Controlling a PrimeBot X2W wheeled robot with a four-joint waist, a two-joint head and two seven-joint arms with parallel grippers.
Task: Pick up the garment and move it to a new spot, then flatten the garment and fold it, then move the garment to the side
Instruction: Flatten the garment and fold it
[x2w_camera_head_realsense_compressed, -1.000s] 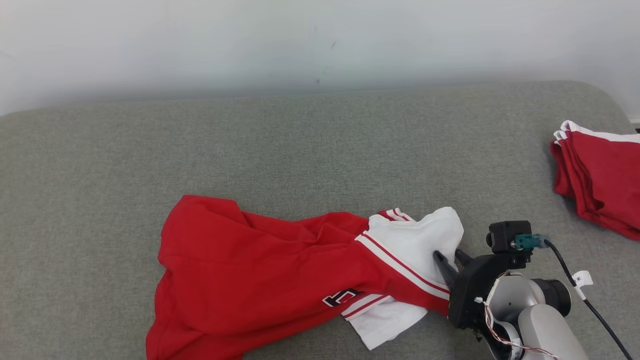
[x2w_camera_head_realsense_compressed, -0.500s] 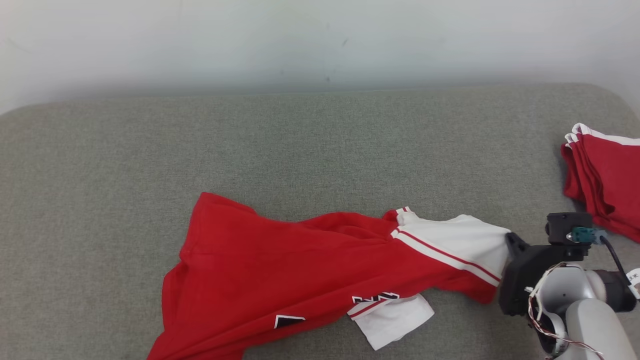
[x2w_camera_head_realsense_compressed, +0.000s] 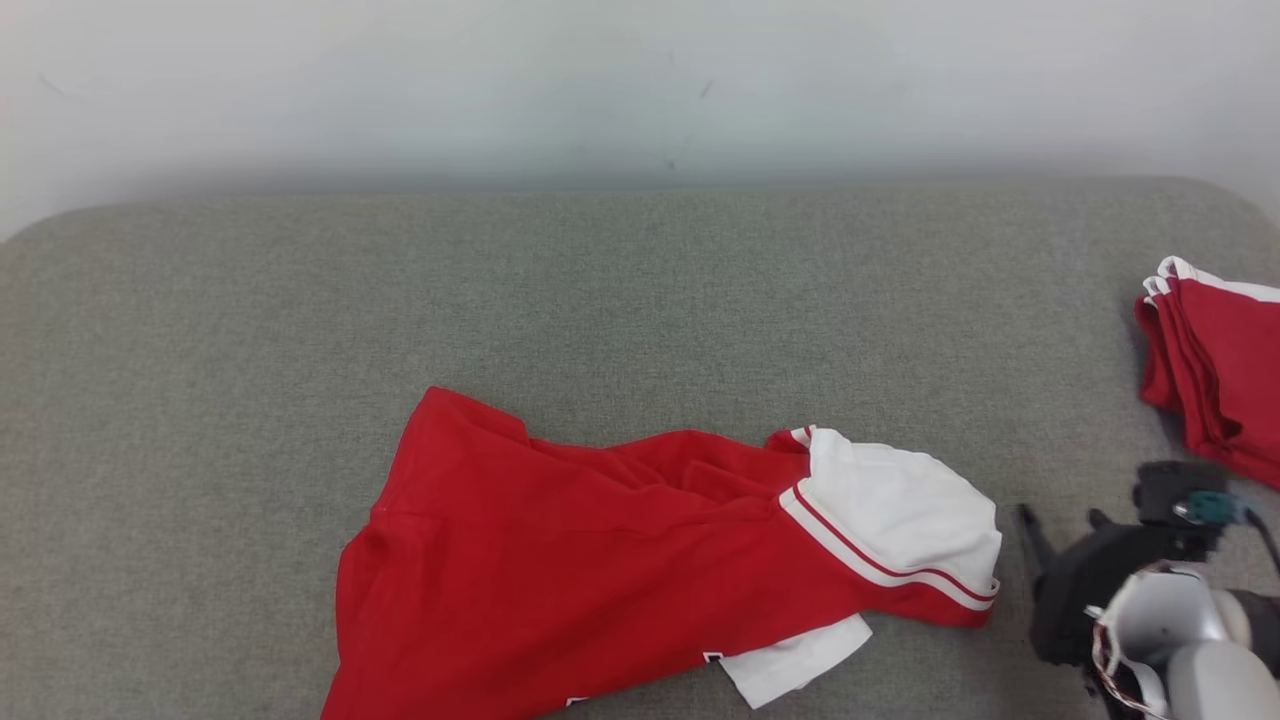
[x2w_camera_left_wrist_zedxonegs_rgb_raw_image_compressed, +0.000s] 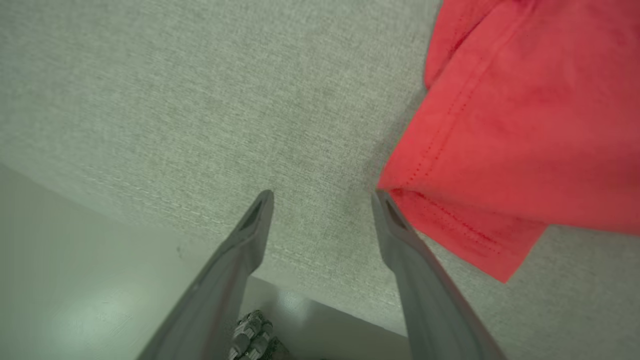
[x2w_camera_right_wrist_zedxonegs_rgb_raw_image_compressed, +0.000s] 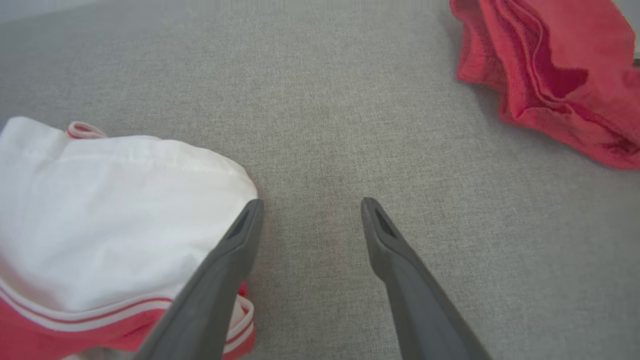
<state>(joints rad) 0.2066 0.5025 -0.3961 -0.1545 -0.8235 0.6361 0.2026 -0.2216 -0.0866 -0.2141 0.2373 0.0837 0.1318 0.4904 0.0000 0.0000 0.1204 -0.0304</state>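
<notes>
Garment (x2w_camera_head_realsense_compressed: 620, 560) crumpled on the grey cushion (x2w_camera_head_realsense_compressed: 600, 280), sleeve bunched; right gripper (x2w_camera_head_realsense_compressed: 1058, 515) and left gripper (x2w_camera_left_wrist_zedxonegs_rgb_raw_image_compressed: 324, 195) both gape empty (just beside its edges). Risk: a grasp pinching doubled layers, locking wrinkles in.

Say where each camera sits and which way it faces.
Head view: on the head, facing forward and down at the grey surface and red-and-white garment; right claw open, lower right.
Left wrist view: on the left wrist, along the open left claw toward the garment's red hem.
Right wrist view: on the right wrist, along its claw toward the white sleeve.
Shared: head and right wrist both show the folded red stack.
</notes>
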